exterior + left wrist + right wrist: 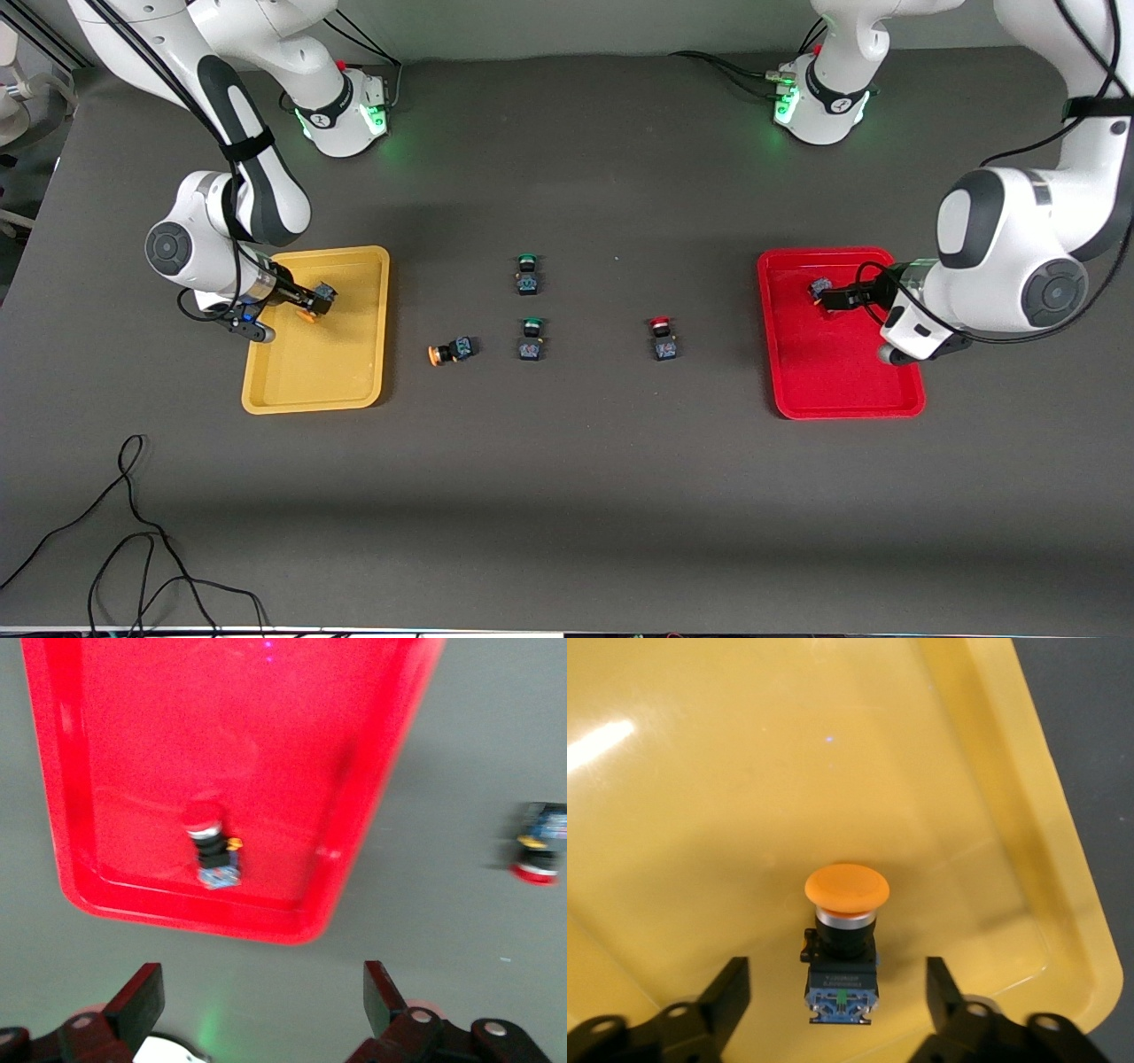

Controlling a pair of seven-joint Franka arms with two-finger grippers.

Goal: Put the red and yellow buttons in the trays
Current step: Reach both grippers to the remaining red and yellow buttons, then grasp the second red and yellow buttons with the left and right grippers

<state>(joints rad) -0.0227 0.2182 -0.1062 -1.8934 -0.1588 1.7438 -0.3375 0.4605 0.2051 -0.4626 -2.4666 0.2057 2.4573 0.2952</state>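
1. The right gripper [833, 1001] hangs low over the yellow tray [354, 381], at the end of it farther from the front camera; its fingers are spread wide and grip nothing
2. Between those spread fingers, on the tray floor, lies a yellow button [843, 939] on its side, its orange-yellow cap pointing away from the gripper and its dark body toward it; neither finger touches it
3. The left gripper [266, 997] hovers over the red tray [797, 390], near the tray's end farther from the front camera; its fingers are also parted and empty
4. A red button [211, 843] lies on its side in that tray, close to the rim, just ahead of the open fingers and apart from them
5. Out on the table [567, 496] between the two grippers, a second yellow button [453, 351] lies tipped over just beside the yellow tray
6. A second red button [663, 338] lies near the red tray, well clear of the left gripper
7. Two green buttons sit mid-table, one [527, 274] farther from the front camera than the other [531, 339], both well apart from either gripper
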